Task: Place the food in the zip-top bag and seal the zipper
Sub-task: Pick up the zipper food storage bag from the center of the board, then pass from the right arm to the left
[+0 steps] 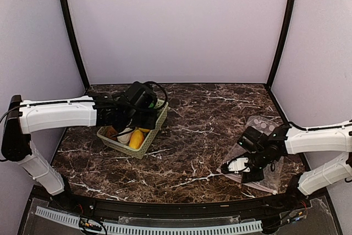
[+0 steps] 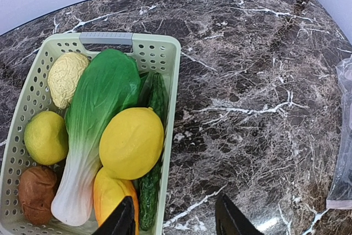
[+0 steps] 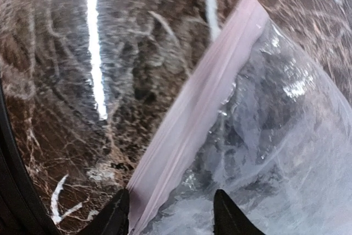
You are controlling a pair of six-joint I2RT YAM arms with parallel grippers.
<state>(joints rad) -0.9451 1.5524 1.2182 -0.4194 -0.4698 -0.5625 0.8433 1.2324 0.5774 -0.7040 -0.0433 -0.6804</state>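
Potato x1, bok choy x1, bag x1

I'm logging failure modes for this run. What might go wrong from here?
The left gripper, open, seems to straddle the basket wall, one finger above the orange piece, so closing may catch the rim.
The food lies tightly packed; lifting one piece may drag neighbours.
The right gripper hangs open over the zipper of the flat zip-top bag; it might pinch both layers, leaving the mouth shut.

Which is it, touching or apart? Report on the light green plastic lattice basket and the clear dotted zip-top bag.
Apart. The top external view shows bare marble tabletop between the basket and the bag.
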